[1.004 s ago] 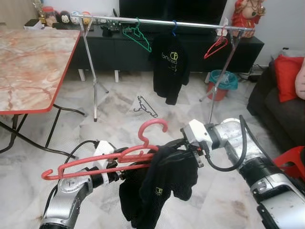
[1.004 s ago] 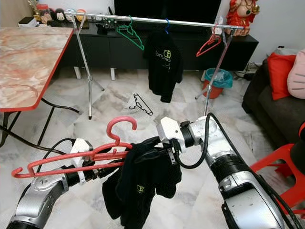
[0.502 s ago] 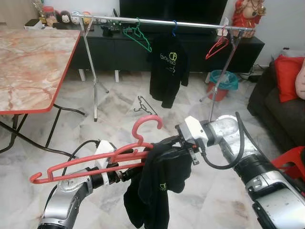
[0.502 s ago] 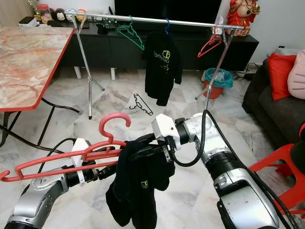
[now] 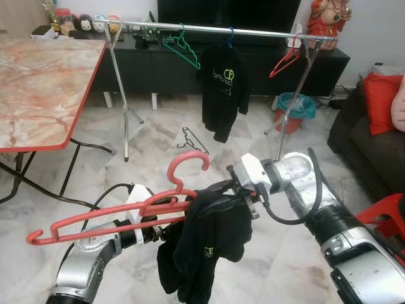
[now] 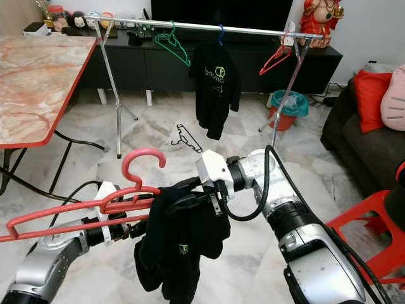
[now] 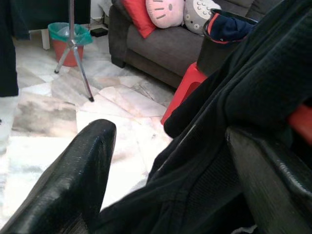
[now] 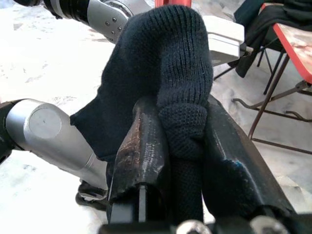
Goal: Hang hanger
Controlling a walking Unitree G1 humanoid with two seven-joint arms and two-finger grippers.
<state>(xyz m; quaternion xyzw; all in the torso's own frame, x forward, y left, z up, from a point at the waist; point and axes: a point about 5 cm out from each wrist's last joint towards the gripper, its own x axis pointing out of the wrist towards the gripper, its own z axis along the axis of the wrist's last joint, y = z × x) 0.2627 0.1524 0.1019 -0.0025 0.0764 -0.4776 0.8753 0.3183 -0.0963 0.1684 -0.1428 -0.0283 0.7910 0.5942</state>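
A red hanger (image 5: 101, 215) lies roughly level in front of me, hook (image 5: 186, 161) pointing up. My left gripper (image 5: 164, 223) is shut on its bars near the neck. A black shirt (image 5: 209, 247) droops from the hanger's right end. My right gripper (image 5: 220, 193) is shut on the shirt's knitted collar (image 8: 180, 97), pinched between its two fingers (image 8: 141, 146). In the left wrist view, black cloth (image 7: 234, 97) fills the gap between the fingers. Across the room stands the silver clothes rail (image 5: 209, 28).
The rail carries a green hanger (image 5: 183, 47), a black shirt (image 5: 224, 95) and a red hanger (image 5: 285, 60). A black hanger (image 5: 193, 139) lies on the floor. Marble table (image 5: 38, 82) at left; dark sofa (image 5: 373, 145), teal bin (image 5: 292, 111) and red stool (image 5: 380, 218) at right.
My right arm has carried the red hanger and the shirt a little to the left. Both grips are unchanged.
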